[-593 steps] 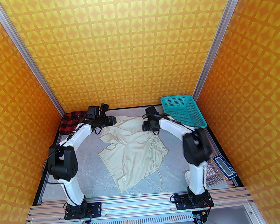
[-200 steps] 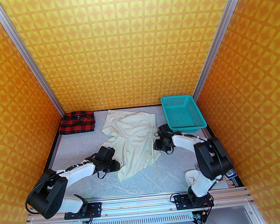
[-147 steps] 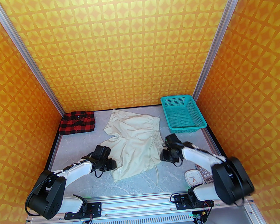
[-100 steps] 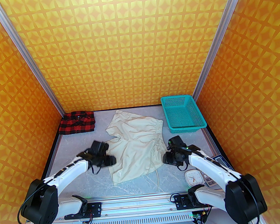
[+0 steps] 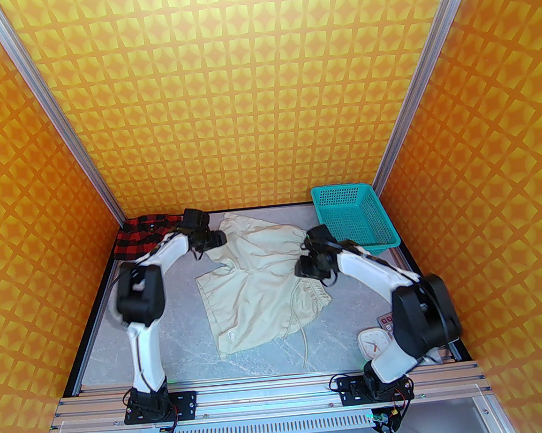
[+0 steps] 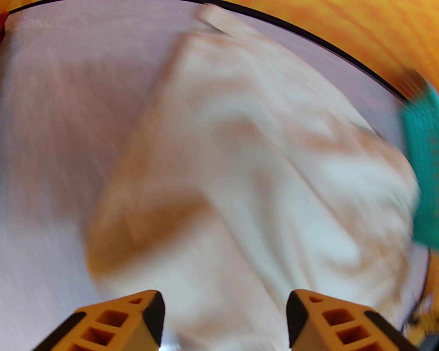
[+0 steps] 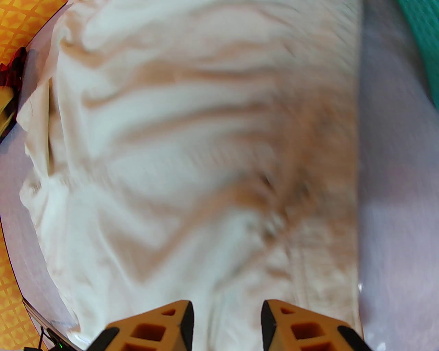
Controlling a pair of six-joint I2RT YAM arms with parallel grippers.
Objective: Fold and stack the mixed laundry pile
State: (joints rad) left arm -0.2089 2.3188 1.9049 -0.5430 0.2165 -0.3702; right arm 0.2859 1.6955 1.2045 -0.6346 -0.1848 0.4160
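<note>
Top external on screen: finds the cream trousers sprawled and rumpled on the surface, just left of the teal basket. Spots the checked shirt well left of that basket. Catches the left end effector released, jaws wide, over the trouser edge farthest from the basket. Shows the right end effector parted too, gripping nothing, above the waistband nearest the basket.

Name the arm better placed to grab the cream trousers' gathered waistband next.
Right, probably. The right fingers are open above the cream trousers, at the gathered waistband near the teal basket. The left fingers are at the opposite edge, by the checked shirt.
</note>
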